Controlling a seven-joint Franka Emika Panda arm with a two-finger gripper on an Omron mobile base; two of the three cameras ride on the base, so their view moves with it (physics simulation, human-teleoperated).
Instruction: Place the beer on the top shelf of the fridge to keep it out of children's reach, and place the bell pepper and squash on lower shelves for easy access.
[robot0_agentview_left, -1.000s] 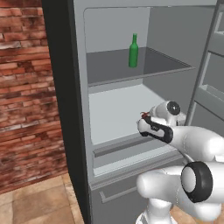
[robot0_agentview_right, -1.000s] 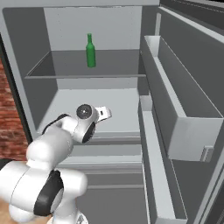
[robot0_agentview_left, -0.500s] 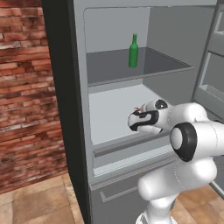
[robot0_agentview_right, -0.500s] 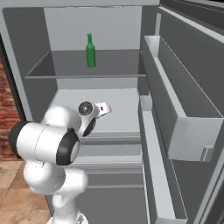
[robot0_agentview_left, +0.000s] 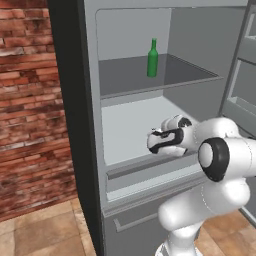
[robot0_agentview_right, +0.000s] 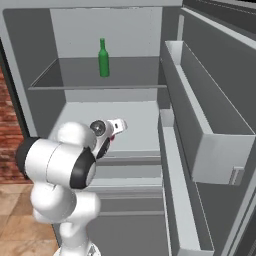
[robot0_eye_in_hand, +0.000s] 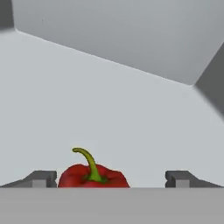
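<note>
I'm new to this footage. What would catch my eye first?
The bright green beer standing upright on the dark top shelf of the open fridge. Below it, the white arm's hand reaches in over a pale lower shelf, fingers spread, with the red bell pepper between them.

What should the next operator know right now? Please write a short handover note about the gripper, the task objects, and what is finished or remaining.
Gripper: open, jaws standing wide on both sides of the glossy red bell pepper; from the hand view I cannot tell whether a finger touches it.
Slim bright green beer bottle: upright on the dark grey top shelf of the tall grey fridge. Done.
Bell pepper: on the pale whitish-grey lower shelf, apparently placed.
Left: withdraw the arm, then fetch the squash and put it on a lower shelf.
</note>
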